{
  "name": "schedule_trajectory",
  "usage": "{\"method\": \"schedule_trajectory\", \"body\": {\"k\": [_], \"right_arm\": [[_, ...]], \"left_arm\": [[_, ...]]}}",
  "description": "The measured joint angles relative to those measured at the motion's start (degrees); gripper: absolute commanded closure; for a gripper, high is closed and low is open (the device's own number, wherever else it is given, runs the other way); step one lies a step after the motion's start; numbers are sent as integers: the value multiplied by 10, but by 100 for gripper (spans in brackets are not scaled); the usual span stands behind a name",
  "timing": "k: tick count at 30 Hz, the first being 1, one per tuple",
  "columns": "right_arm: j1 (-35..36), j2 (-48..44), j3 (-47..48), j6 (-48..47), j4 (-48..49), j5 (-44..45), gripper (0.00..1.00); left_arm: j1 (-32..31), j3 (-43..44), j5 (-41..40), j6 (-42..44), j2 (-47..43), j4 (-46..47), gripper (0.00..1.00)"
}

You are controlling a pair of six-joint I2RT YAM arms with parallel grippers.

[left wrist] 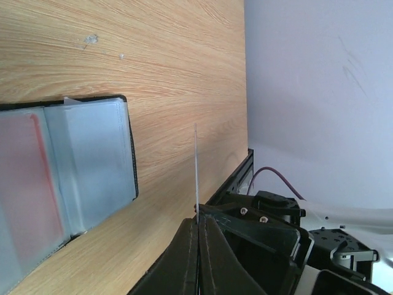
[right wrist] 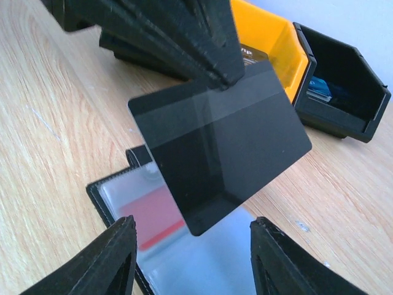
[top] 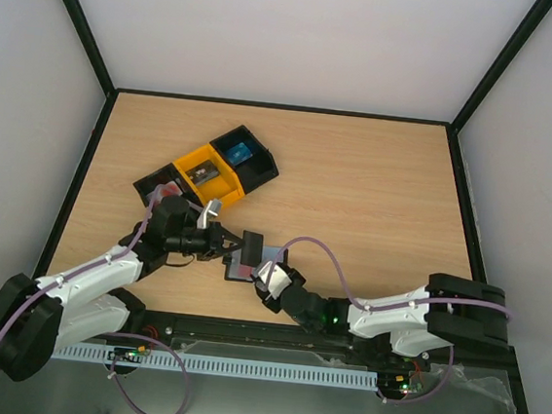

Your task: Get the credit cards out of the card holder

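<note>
My left gripper (left wrist: 198,216) is shut on the edge of a dark credit card (right wrist: 221,150) and holds it in the air above the table. In the left wrist view that card (left wrist: 196,166) shows edge-on as a thin pale line. The black card holder (right wrist: 116,203) lies open on the wood below it, and a red credit card (right wrist: 150,222) shows through its clear sleeve. My right gripper (right wrist: 194,224) is open over the holder, one finger on each side, touching nothing. From above, the holder (top: 241,267) lies between the two grippers.
A row of bins stands diagonally behind the holder: a black bin (top: 245,155) holding a blue card, a yellow bin (top: 208,173), and another black bin (top: 158,188). Black frame rails run along the table's edges.
</note>
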Motion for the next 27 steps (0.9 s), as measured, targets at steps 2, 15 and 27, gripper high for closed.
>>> {"method": "schedule_trajectory", "body": {"k": [2, 15, 27], "right_arm": [[5, 13, 3, -14, -1, 12, 51], [32, 73, 34, -80, 12, 82, 52], [50, 108, 49, -119, 26, 152, 51]], "left_arm": [[0, 1, 3, -3, -2, -1, 97], [2, 1, 15, -21, 1, -6, 97], [3, -3, 17, -40, 18, -2, 97]]}}
